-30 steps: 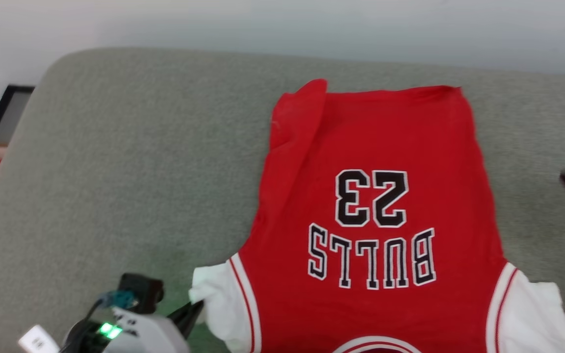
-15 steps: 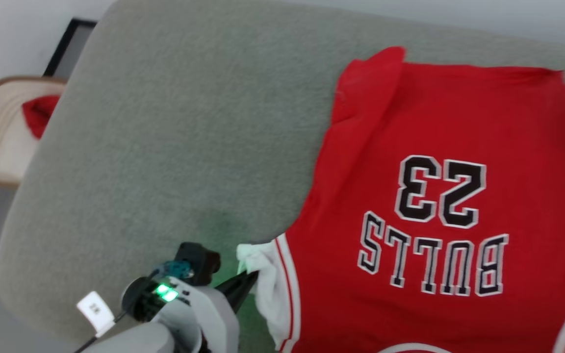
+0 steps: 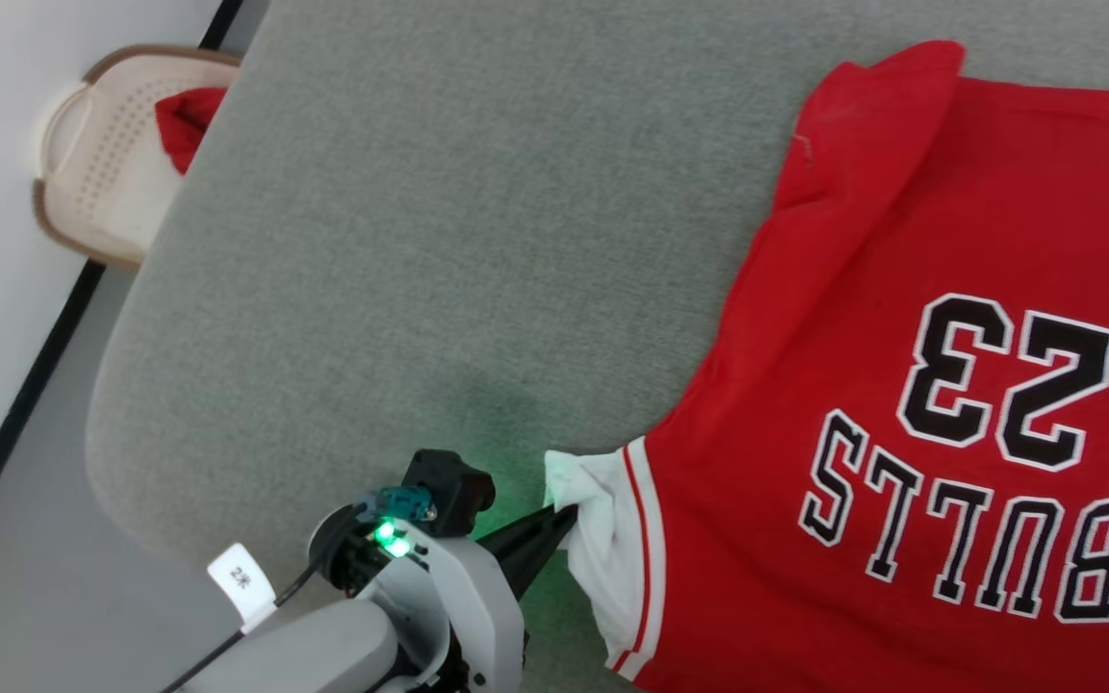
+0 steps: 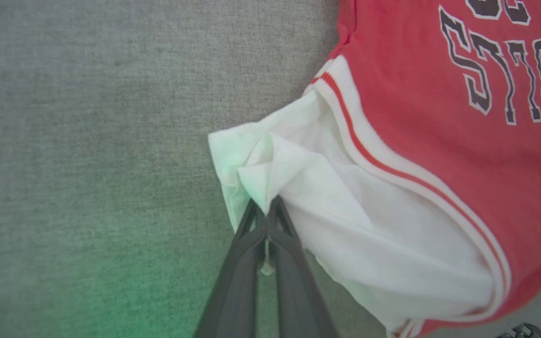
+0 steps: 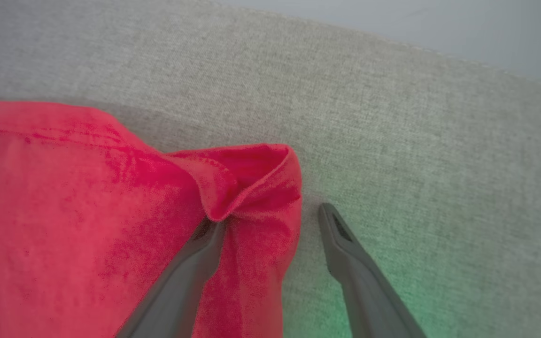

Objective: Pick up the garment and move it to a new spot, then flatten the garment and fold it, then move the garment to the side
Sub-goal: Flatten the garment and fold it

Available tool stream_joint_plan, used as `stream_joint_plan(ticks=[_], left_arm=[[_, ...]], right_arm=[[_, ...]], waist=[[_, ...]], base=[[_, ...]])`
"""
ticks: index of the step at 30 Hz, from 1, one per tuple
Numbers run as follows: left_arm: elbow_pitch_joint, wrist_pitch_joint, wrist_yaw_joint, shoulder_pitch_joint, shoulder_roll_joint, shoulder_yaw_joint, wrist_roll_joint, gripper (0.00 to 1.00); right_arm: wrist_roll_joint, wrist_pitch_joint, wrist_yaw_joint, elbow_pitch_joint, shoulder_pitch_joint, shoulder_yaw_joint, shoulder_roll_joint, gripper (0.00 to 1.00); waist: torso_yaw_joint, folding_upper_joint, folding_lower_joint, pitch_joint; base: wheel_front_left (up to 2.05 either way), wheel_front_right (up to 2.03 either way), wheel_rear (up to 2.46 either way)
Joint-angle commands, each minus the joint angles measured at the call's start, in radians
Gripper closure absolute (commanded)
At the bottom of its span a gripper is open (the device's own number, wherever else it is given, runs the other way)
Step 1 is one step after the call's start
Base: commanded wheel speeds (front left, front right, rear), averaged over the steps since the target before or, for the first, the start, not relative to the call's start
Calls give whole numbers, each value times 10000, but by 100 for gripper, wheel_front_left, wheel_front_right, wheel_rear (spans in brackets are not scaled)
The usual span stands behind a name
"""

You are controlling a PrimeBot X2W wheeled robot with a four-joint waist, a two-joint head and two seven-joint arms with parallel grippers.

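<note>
The garment [image 3: 901, 289] is a red jersey with black "BULLS 23" lettering, lying spread on the grey cushion [image 3: 420, 241] at the right. Its white sleeve [image 3: 603, 539] points toward my left gripper [image 3: 559, 520], which is shut on the sleeve's bunched edge. In the left wrist view the left gripper [image 4: 266, 206] has its two fingers pressed together on a fold of the white sleeve [image 4: 345, 202]. My right gripper [image 5: 270, 218] stands open at a curled red corner of the garment [image 5: 64, 211]. One fingertip is tucked under that fold, the other fingertip [image 5: 329, 216] rests over bare cushion.
A beige perforated basket [image 3: 83, 164] holding a red cloth [image 3: 184, 120] stands on the floor beyond the cushion's left edge, by the white wall. The grey cushion stretches wide to the left of the garment. Grey floor [image 3: 25, 577] lies below its rounded left corner.
The head camera has swung, so the whole picture has slid to the right and the basket has come further into view. My left gripper stays shut on the white sleeve.
</note>
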Motion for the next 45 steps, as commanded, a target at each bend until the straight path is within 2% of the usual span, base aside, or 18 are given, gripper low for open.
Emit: stream_joint_plan(ticks=[1,7,12,17,22,29,34,35,41,45], left_arm=[[272,24,-26,18,16,-84,-14,100],[715,-41,-238,-12,-132,-70,-89,100],[1007,-146,-335,-18,-102,-9,-137,100],[1118,-204,-358,82,162,46,-181,100],[1031,-152,-331,237,382,34,-242,100],[694,-73,-126,561,855,30,-367,100],[437,20,41,804,1232,-7,-429,100],[328,48,102,919,1394,-33,-448,100],[14,137,228,1153,1763,-75,-525,100],[-234,202,326,1325,1993,-97,-583,100]], right_arm=[[-144,209,-5,418,241,182,207,100],[-206,48,-6,968,102,348,174,100],[-5,-202,-8,1011,87,513,242,100],[528,73,-6,466,370,1001,222,100],[1279,486,-6,-409,1034,1482,-77,100],[2839,1163,-8,-2414,2756,2010,-935,100],[3658,1250,-8,-3701,4281,1987,-1506,100],[3889,1241,-8,-4134,4987,1908,-1687,100],[4280,1047,-8,-5017,6883,1491,-1973,100],[4400,781,-8,-5398,8399,955,-1902,100]], waist=[[262,0,0,220],[286,0,0,202],[45,0,0,-9],[-393,0,0,-484],[-830,0,0,-960],[-1518,0,0,-1709],[-1903,0,0,-2155],[-2042,0,0,-2330],[-2335,0,0,-2684],[-2483,0,0,-2839]], base=[[0,0,0],[0,0,0],[0,0,0],[0,0,0],[0,0,0],[0,0,0],[0,0,0],[0,0,0],[0,0,0],[0,0,0]])
